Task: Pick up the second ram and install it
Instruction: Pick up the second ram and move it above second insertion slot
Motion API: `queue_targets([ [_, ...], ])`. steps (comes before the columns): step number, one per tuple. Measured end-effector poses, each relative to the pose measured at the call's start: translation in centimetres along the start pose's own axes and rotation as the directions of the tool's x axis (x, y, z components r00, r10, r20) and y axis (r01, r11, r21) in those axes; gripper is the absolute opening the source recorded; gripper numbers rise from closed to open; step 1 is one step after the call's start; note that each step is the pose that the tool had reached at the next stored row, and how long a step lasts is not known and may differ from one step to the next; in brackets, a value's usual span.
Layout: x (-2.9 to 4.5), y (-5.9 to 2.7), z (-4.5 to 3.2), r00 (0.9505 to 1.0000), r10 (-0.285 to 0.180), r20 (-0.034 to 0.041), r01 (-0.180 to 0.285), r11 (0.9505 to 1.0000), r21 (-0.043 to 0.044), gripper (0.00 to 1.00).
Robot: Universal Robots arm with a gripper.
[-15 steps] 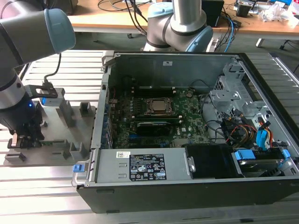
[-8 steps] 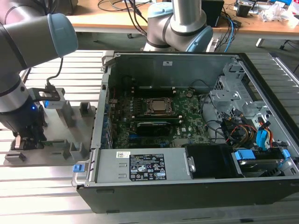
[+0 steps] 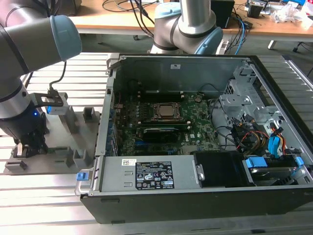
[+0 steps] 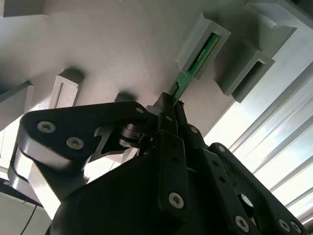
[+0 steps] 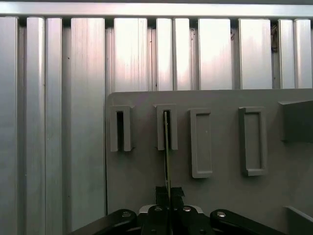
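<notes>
Hand (image 4: 168, 106) gripping second ram (image 4: 195, 61), tip hidden

No print is clear enough to read. Well apart from the jaws, inside the computer case (image 3: 195, 205), a black sticker (image 3: 154, 175) with rows of white print and small symbols sits on the grey power-supply cover (image 3: 188, 166). A smaller white label (image 3: 128, 162) lies just beside it, on the side nearer the jaws. Another pale label (image 3: 172, 66) is on the case's far wall. The second ram (image 4: 195, 63), pinched between the jaws, bears tiny pale marks, too small to make out.
</notes>
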State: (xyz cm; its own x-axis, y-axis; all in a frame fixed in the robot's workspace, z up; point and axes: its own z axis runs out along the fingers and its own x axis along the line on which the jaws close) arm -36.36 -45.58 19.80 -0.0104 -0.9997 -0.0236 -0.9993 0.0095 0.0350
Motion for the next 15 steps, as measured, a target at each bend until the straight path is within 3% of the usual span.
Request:
queue_targets([
  [12, 0.00, -0.01, 0.00, 1.0000, 0.002, -0.0012, -0.002, 1.0000, 0.0003, 0.14],
  [15, -0.01, 0.01, -0.41, 1.0000, 0.002, -0.0013, -0.002, 1.0000, 0.0001, 0.14],
])
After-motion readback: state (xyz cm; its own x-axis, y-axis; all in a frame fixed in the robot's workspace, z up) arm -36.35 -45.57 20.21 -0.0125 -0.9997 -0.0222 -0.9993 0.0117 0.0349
